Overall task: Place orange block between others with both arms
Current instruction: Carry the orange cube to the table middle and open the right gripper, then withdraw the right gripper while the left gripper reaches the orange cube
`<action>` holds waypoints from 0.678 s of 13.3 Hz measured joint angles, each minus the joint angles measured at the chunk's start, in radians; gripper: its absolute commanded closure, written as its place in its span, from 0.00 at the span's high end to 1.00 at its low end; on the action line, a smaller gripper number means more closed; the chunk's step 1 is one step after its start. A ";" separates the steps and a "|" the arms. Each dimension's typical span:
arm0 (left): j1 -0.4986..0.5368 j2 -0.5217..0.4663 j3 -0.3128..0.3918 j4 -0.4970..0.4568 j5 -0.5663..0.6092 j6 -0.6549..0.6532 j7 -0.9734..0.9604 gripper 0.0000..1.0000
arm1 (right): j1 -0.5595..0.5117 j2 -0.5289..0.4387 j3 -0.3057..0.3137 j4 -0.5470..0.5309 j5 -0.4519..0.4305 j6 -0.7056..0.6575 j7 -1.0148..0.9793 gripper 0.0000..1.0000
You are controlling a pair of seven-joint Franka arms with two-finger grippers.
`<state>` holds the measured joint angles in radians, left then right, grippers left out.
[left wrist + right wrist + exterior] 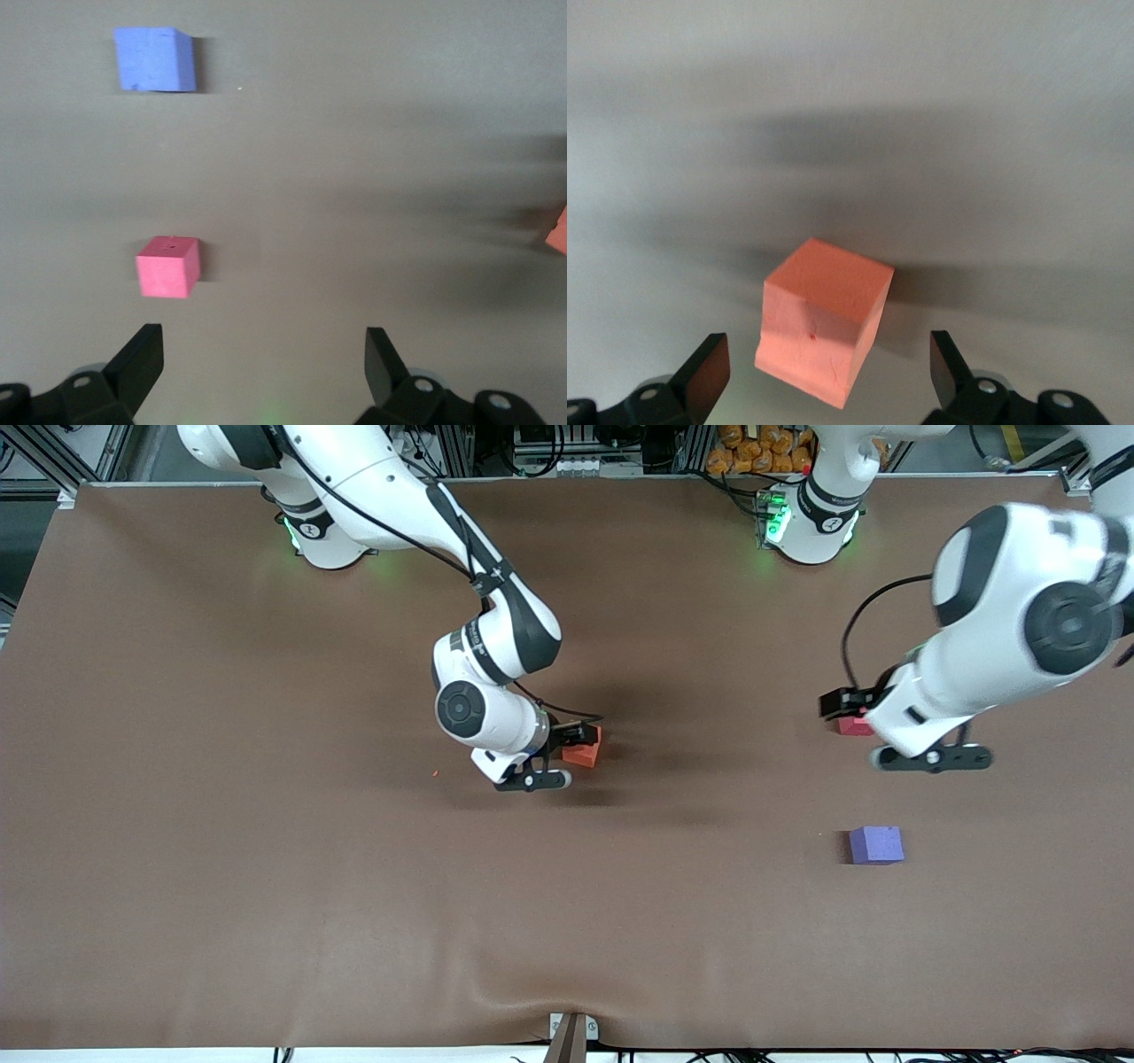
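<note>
The orange block (582, 753) lies on the brown mat near mid-table. My right gripper (576, 737) hangs just over it. In the right wrist view the orange block (824, 332) sits between the spread fingers of the right gripper (828, 363), open and apart from both. The pinkish-red cube (854, 726) lies toward the left arm's end, and the purple cube (876, 844) is nearer the front camera. My left gripper (842, 705) hovers open over the pinkish-red cube (166, 266), with nothing between the fingers of the left gripper (263, 354). The purple cube (155, 59) also shows there.
The brown mat (266, 868) covers the whole table. A tiny orange crumb (435, 772) lies beside the right arm's wrist. A bracket (571, 1032) sits at the mat's front edge. Bare mat separates the orange block from the two cubes.
</note>
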<state>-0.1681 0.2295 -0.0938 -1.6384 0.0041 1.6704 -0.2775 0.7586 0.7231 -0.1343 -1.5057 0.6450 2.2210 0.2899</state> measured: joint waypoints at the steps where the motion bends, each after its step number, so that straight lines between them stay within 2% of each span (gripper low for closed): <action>1: -0.009 0.012 -0.001 0.000 0.000 0.009 -0.030 1.00 | -0.021 -0.015 -0.002 0.003 0.000 -0.022 0.000 1.00; 3: -0.020 0.034 -0.003 0.000 0.000 0.026 -0.080 1.00 | -0.083 -0.069 -0.006 0.011 -0.035 -0.118 -0.006 1.00; 4: -0.026 0.044 -0.005 -0.001 0.000 0.035 -0.102 1.00 | -0.122 -0.110 -0.006 0.018 -0.124 -0.186 -0.009 1.00; 6: -0.046 0.060 -0.008 -0.001 -0.001 0.055 -0.142 1.00 | -0.199 -0.213 0.007 0.029 -0.359 -0.326 -0.010 1.00; 7: -0.058 0.065 -0.011 -0.004 -0.002 0.069 -0.165 1.00 | -0.248 -0.270 0.033 0.030 -0.439 -0.392 -0.009 1.00; 9: -0.087 0.067 -0.019 -0.017 -0.003 0.102 -0.215 1.00 | -0.400 -0.361 0.132 0.032 -0.518 -0.523 -0.010 1.00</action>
<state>-0.2554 0.2963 -0.1124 -1.6556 0.0016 1.7725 -0.4923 0.3591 0.3621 -0.0022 -1.4739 0.1268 1.6982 0.2804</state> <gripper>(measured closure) 0.000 0.000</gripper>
